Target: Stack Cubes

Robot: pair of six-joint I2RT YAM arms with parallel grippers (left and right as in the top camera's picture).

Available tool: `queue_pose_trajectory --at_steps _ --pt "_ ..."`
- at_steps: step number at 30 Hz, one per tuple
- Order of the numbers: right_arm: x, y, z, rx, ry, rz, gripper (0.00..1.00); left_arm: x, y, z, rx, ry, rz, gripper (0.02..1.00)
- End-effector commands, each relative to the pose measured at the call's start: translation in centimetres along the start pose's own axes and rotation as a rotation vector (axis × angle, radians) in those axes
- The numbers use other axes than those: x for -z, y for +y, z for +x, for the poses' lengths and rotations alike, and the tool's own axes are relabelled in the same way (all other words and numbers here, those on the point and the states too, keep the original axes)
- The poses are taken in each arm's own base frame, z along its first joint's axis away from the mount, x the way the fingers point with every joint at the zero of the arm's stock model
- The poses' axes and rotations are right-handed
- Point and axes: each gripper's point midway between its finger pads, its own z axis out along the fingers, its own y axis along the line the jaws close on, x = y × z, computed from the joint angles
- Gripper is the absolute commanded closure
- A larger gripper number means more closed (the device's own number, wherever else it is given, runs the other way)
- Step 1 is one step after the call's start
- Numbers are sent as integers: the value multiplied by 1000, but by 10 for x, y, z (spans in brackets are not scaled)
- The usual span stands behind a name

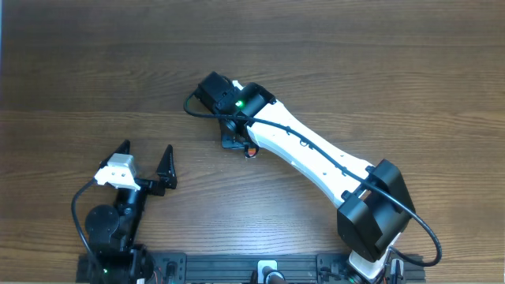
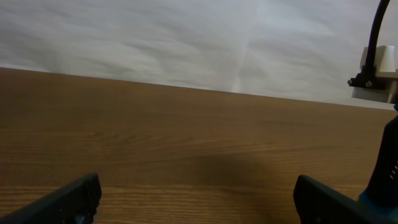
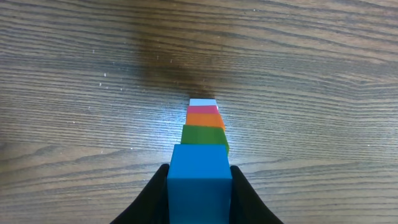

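Blue cube: pinched on 2 opposite side faces; sits at the top of the column, over the green cube. Cannot tell whether resting on it or just above it.
Right gripper: closed onto the blue cube, 1 finger on each flank, above the stack near the middle of the table.
Left gripper: spread wide, holding nothing, low near its own base and well apart from the stack.
Handling: probably light, rigid blocks with flat, smooth faces. No give under the fingers, so a modest squeeze should be enough. Likely to slide if gripped off-centre.
Where to hold: middle of 2 parallel side faces, with the top and bottom left free so the underside can seat flat.
Stack behaviour: tall and narrow, judged easy to topple. Any sideways nudge on release could shift the cubes below.
Order from the top: blue, green, orange cube, pink cube, pale cube at the base, its exact colour hard to tell.
Count: 5 cubes in all, 1 of each colour; 2 grippers, 1 loaded and 1 free.
Alignment: edges look roughly in line from above.
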Motion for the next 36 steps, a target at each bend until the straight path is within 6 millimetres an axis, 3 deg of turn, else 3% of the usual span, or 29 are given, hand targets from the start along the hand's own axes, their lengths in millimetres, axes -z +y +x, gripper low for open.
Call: queue_pose_trajectory --at_steps 1,6,17,21,23,27,32,36 --pt "-1 4 1 16 3 1 829 0 -2 2 -15 3 13 18" --pt "-1 4 1 16 -1 6 733 0 -2 2 -15 3 13 18" --pt "-1 4 1 16 -2 6 645 0 -2 2 -15 3 13 18" --pt "-1 4 1 16 -2 6 308 0 -2 2 -15 3 13 18" --pt "-1 3 1 20 -1 7 9 0 -2 2 -15 3 13 18" --pt "1 2 -1 37 -12 8 9 0 -2 2 -15 3 13 20" --pt "32 -12 -14 61 -101 1 9 0 -2 2 -15 3 13 20" --pt "86 -48 -33 52 -223 -45 9 0 -2 2 -15 3 13 20"
